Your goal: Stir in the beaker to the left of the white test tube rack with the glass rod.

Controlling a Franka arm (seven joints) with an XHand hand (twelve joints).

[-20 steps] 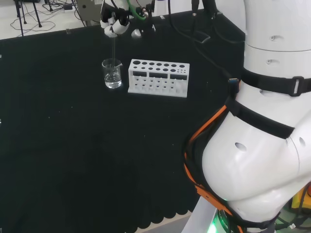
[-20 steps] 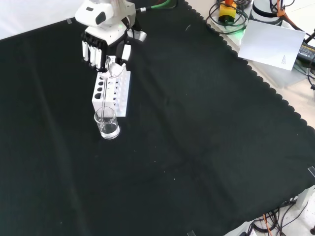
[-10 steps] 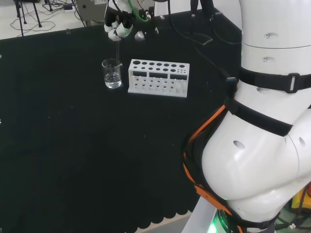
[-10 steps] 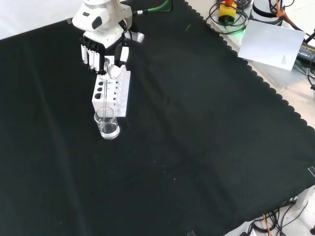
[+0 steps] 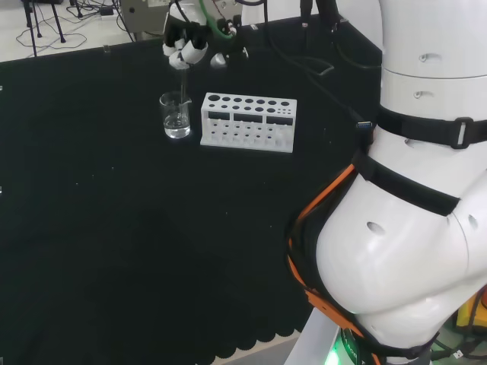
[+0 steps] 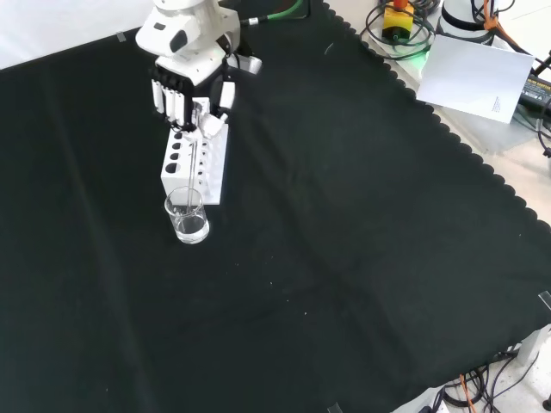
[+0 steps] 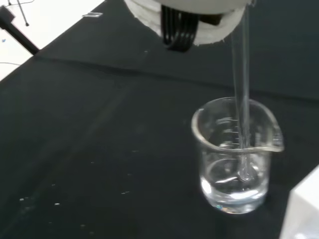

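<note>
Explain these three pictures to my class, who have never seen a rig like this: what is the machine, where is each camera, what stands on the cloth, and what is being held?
The machine is one white robot arm ending in a black and white hand. The head view looks over the arm from behind, the front view looks down from opposite, and the wrist view sits by the palm. On the black cloth stand a white test tube rack and, beside it, a clear glass beaker that seems to hold a little clear liquid. The hand pinches a thin glass rod, held upright, whose lower end dips into the beaker.
</note>
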